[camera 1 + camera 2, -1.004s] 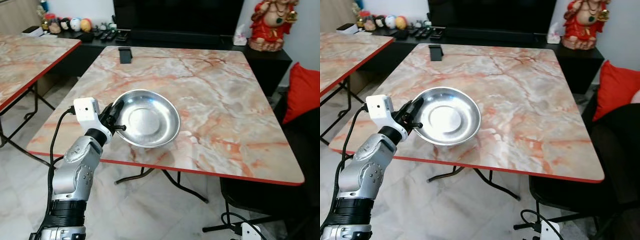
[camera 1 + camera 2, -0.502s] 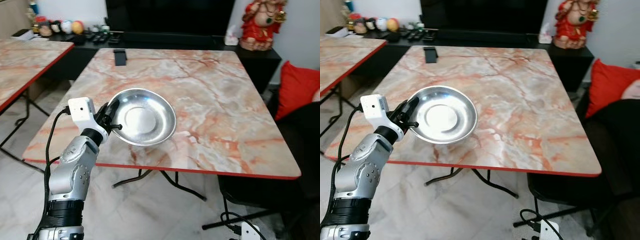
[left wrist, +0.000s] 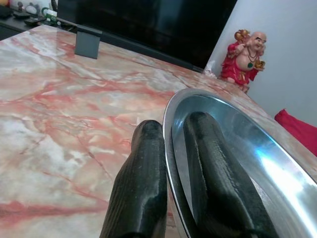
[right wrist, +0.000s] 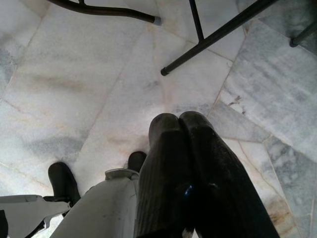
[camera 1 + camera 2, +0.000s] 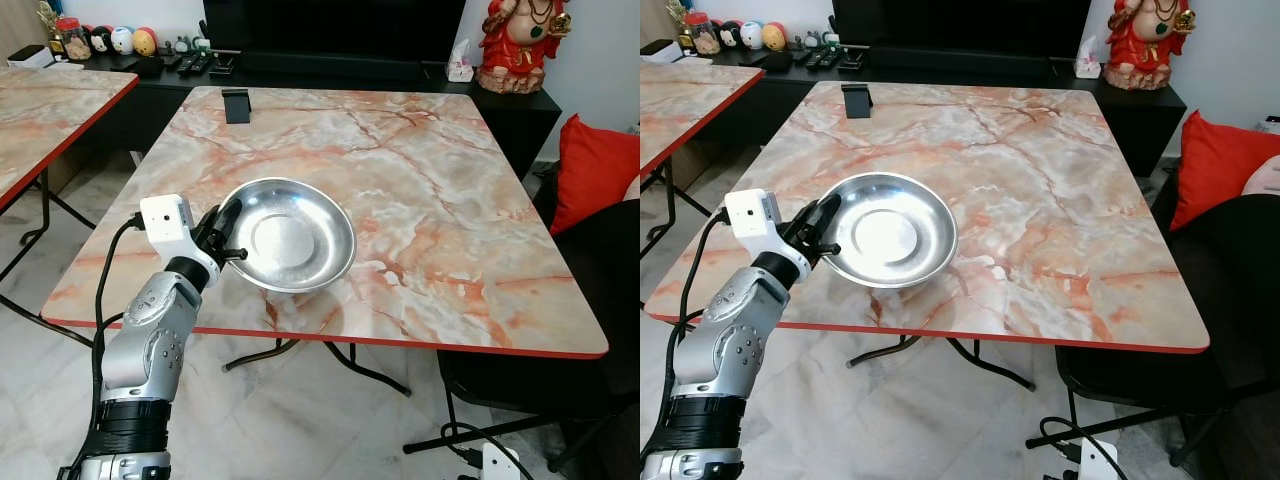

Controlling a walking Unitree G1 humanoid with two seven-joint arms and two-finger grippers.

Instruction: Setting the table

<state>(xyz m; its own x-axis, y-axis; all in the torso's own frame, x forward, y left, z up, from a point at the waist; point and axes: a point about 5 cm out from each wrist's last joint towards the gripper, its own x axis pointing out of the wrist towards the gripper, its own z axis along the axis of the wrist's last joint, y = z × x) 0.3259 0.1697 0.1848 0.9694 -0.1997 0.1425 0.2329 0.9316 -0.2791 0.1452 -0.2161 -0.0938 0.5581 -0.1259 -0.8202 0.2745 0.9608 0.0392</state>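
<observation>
A shiny steel bowl (image 5: 292, 235) hovers over the near left part of the marble table (image 5: 430, 180). My left gripper (image 5: 224, 228) is shut on the bowl's left rim, one finger inside and one outside. In the left wrist view the two black fingers (image 3: 143, 183) pinch the bowl's rim (image 3: 171, 148) between them. My right gripper (image 4: 181, 148) hangs down beside me, shut and holding nothing, above the pale marble floor.
A small black stand (image 5: 236, 105) sits at the table's far left edge. A second marble table (image 5: 50, 110) stands to the left. Behind are a dark TV bench (image 5: 330, 70), a red figurine (image 5: 515, 45) and a red cushion (image 5: 595, 170) at right. Table legs cross the floor below.
The camera view has shifted slightly, showing the table a bit higher in frame. The bowl stays held in my left gripper at about the same place over the table.
</observation>
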